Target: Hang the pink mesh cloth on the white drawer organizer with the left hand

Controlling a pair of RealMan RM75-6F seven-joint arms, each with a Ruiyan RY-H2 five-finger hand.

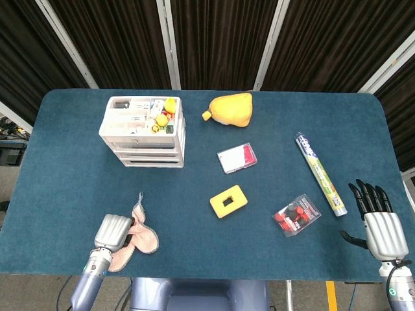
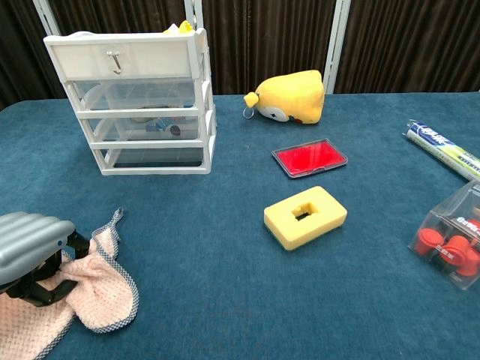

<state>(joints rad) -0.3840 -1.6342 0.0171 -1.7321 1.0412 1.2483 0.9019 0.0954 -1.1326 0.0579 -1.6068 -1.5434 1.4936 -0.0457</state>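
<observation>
The pink mesh cloth (image 1: pixel 145 239) (image 2: pixel 102 293) lies bunched on the blue table near its front left edge, with one corner sticking up. My left hand (image 1: pixel 113 231) (image 2: pixel 30 244) is on the cloth's left part, fingers curled into the fabric and gripping it. The white drawer organizer (image 1: pixel 144 133) (image 2: pixel 139 97) stands upright at the back left, well beyond the hand, with small items in its top tray. My right hand (image 1: pixel 379 230) hovers above the front right edge, fingers spread and holding nothing; the chest view does not show it.
A yellow plush toy (image 1: pixel 231 109) lies right of the organizer. A red flat case (image 1: pixel 237 157), a yellow foam block (image 1: pixel 228 201), a clear box of red pieces (image 1: pixel 296 215) and a wrapped roll (image 1: pixel 321 173) occupy the middle and right.
</observation>
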